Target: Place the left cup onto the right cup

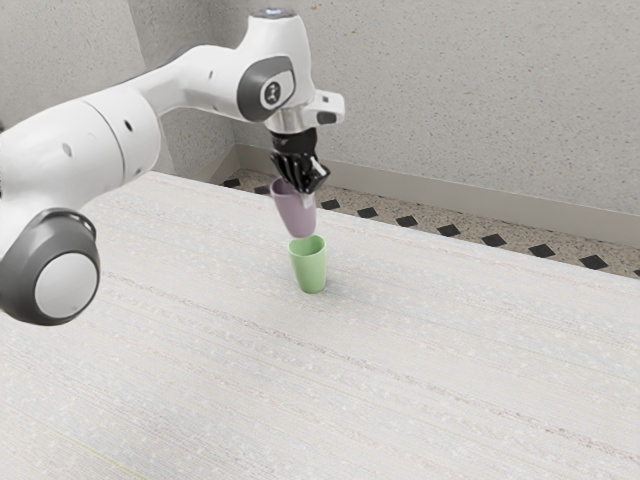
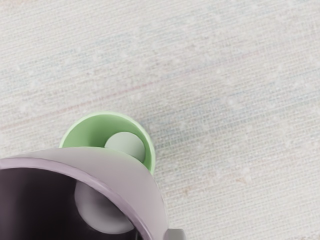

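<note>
A green cup [image 1: 309, 263] stands upright on the table, mouth up. Just above it hangs a purple cup [image 1: 294, 211], slightly tilted, its base close over the green rim. My black gripper [image 1: 300, 177] is shut on the purple cup's rim. In the wrist view the purple cup [image 2: 100, 185] looms large under my hand, and its wall covers part of the green cup's [image 2: 95, 131] open mouth below.
The pale wood-grain table [image 1: 400, 380] stretches wide around the cups. Behind it runs a floor strip with black diamond tiles [image 1: 500, 240] and a grey wall [image 1: 480, 90]. My white arm [image 1: 120, 140] comes in from the exterior view's left.
</note>
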`<state>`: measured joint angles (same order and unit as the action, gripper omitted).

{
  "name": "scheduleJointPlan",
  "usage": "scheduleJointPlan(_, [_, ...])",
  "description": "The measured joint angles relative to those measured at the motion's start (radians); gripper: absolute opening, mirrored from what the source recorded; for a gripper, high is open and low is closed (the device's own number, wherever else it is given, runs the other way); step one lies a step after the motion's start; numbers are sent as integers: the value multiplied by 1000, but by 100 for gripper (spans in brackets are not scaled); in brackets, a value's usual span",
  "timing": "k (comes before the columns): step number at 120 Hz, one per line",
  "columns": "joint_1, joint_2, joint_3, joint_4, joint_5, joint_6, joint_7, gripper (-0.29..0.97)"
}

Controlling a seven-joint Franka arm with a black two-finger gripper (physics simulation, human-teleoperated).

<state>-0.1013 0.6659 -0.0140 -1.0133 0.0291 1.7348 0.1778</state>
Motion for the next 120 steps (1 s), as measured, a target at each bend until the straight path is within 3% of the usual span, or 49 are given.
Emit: scheduleJointPlan(120, [-3, 60, 14, 20, 2, 67, 5, -11])
